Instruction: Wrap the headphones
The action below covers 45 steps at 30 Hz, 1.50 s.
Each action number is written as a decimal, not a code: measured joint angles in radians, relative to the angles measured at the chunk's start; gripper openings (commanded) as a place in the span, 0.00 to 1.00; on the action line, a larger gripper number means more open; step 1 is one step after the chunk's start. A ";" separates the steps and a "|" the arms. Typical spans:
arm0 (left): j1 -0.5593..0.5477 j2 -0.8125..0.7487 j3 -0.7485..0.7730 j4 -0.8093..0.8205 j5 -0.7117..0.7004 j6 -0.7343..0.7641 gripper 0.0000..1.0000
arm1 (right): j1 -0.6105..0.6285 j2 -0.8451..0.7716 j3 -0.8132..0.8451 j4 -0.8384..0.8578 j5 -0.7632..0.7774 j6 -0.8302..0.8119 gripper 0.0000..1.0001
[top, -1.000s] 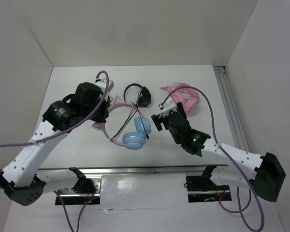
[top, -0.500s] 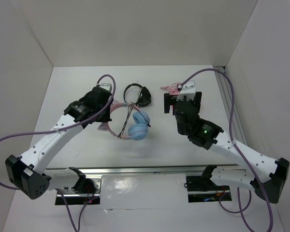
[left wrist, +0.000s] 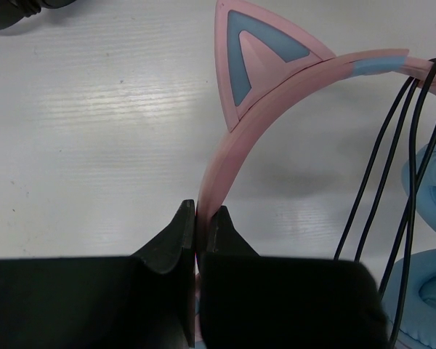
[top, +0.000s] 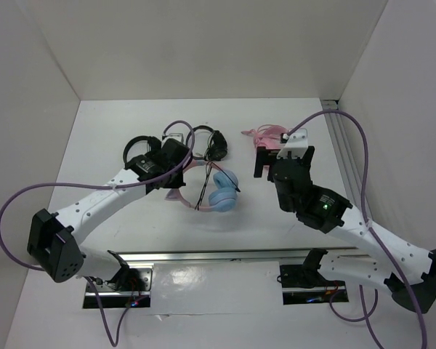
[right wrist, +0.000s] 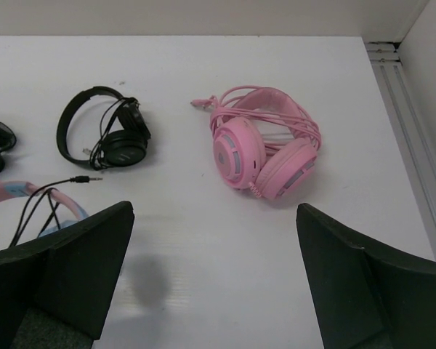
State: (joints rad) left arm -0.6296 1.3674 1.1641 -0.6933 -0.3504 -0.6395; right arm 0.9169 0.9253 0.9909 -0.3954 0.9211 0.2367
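Headphones (top: 224, 190) shifted right | left gripper (left wrist: 197, 212) pinching headband (left wrist: 229, 149) | black headphones (top: 218, 145) seemingly apart

Cat-ear headphones (top: 222, 190) are held above the middle of a white table (top: 109, 138). Their two light blue ear cups (left wrist: 430, 182) sit close together, to the right of the thin pink headband (left wrist: 269, 109). A pink cat ear (left wrist: 256, 54) with a blue inset juts from the band. The left gripper (left wrist: 197, 218) pinches the band tight between its fingers. The thin black cable (left wrist: 392, 167) crosses the band and cups in several loose strands, and its plug (right wrist: 87, 178) sticks out free in the air.
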 measured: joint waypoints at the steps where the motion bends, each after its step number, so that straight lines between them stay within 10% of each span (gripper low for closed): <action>1: -0.004 0.006 0.000 0.005 -0.004 -0.006 0.00 | 0.000 -0.007 0.005 -0.011 -0.006 0.007 1.00; 45: -0.076 0.312 -0.168 0.417 0.016 -0.184 0.00 | 0.000 -0.066 0.032 -0.055 -0.227 0.077 1.00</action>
State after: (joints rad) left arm -0.7055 1.6798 0.9962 -0.2768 -0.3344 -0.8234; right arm 0.9169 0.8597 1.0233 -0.4500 0.6937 0.3141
